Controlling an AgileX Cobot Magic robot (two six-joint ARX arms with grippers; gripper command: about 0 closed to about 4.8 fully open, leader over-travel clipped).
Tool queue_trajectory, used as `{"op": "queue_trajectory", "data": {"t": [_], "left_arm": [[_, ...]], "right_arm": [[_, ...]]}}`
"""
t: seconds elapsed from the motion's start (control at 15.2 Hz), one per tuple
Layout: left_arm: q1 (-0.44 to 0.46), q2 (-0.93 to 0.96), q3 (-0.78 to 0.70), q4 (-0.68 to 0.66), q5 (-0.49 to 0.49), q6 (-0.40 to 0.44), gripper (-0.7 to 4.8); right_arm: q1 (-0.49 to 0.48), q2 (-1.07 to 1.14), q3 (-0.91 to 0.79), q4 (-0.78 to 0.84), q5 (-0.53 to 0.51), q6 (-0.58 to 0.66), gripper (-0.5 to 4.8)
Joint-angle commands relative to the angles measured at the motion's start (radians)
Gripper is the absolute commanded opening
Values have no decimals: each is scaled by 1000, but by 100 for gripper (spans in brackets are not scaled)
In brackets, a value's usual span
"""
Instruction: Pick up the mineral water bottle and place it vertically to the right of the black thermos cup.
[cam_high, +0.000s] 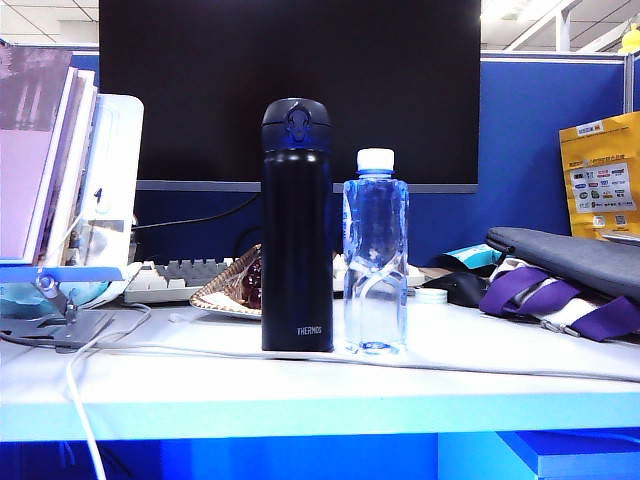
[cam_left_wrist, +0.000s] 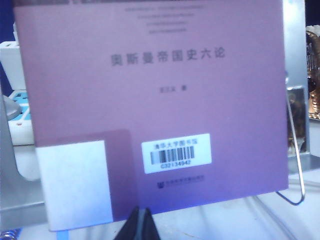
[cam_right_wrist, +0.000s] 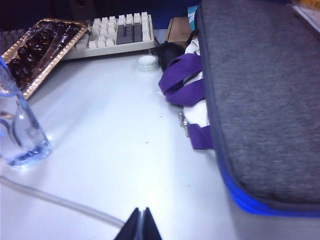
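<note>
- Exterior view: the mineral water bottle (cam_high: 375, 255) stands upright on the bench (cam_high: 300, 385), just beside the black thermos cup (cam_high: 296, 225), at its 3 o'clock side. No tool appears in this view. I judge the placing is done, so the good step now is to keep both arms away and not touch the bottle.
- Left wrist view: the left tool (cam_left_wrist: 140, 225) has its jaws pressed together and holds nothing. It faces a purple book (cam_left_wrist: 150, 105) on a metal stand (cam_left_wrist: 295, 165), far from the bottle. It is better to leave it there.
- Right wrist view: the right tool (cam_right_wrist: 139, 224) is also closed and empty, above the bench. The bottle base sits at 9 o'clock, well apart. A thin cable (cam_right_wrist: 55, 200) lies between, and the grey bag (cam_right_wrist: 260, 95) is at 3 o'clock. If this arm moves, it should go up and away, not toward 9 o'clock, because a light bottle tips easily.
</note>
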Motion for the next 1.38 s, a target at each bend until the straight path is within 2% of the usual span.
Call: {"op": "queue_trajectory", "data": {"t": [0.07, 0.26, 0.46, 0.59, 0.85, 0.99, 1.38], "left_arm": [[2, -3, 0, -12, -3, 1, -5], [2, -3, 0, -12, -3, 1, -5], [2, -3, 0, -12, -3, 1, -5], [2, -3, 0, -12, -3, 1, -5], [2, -3, 0, -12, -3, 1, -5], [2, -3, 0, -12, -3, 1, -5], [2, -3, 0, -12, -3, 1, -5]], "right_arm": [[1, 0, -2, 2, -74, 29, 22], [1, 0, -2, 1, -47, 28, 22], [1, 0, -3, -10, 105, -70, 22], [1, 0, -3, -10, 147, -100, 22], [0, 0, -3, -10, 150, -74, 22], [0, 0, -3, -10, 147, 9, 22], [1, 0, -3, -9, 143, 11, 22]]}}
